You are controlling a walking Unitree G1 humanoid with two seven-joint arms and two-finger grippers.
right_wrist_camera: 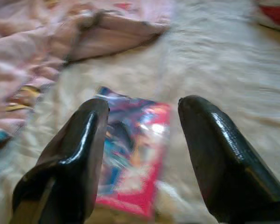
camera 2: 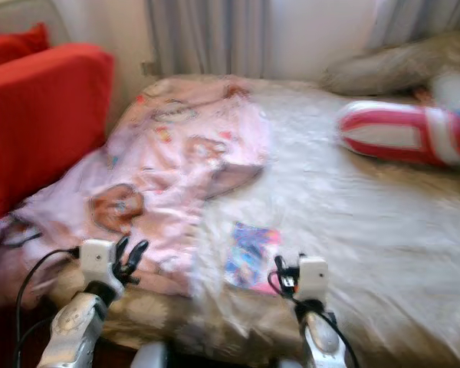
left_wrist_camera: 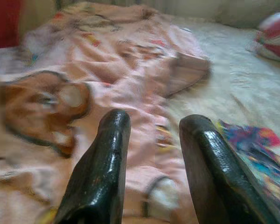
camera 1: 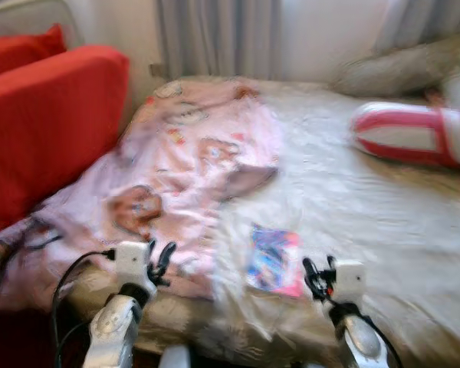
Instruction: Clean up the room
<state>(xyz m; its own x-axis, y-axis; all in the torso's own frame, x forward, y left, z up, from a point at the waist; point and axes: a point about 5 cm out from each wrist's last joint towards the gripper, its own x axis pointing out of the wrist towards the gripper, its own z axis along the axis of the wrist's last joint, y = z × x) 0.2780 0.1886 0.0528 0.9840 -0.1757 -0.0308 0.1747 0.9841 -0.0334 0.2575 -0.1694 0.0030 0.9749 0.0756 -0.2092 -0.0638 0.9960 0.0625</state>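
A pink blanket [camera 1: 192, 161] with cartoon prints lies rumpled over the left half of the bed [camera 1: 353, 207]. A colourful flat packet [camera 1: 272, 261] with a pink edge lies on the cream sheet near the bed's front edge. My left gripper [camera 1: 161, 261] is open, raised at the front edge over the blanket [left_wrist_camera: 107, 70]. My right gripper [camera 1: 316, 277] is open too, just right of the packet [right_wrist_camera: 130, 149], which shows between and beyond its fingers. Neither holds anything.
A red sofa [camera 1: 46, 115] with a red cushion stands left of the bed. A red-and-white striped pillow [camera 1: 414, 134] and a beige pillow [camera 1: 399, 69] lie at the far right. Grey curtains [camera 1: 215, 38] hang behind. A black cable [camera 1: 42, 241] lies at the left.
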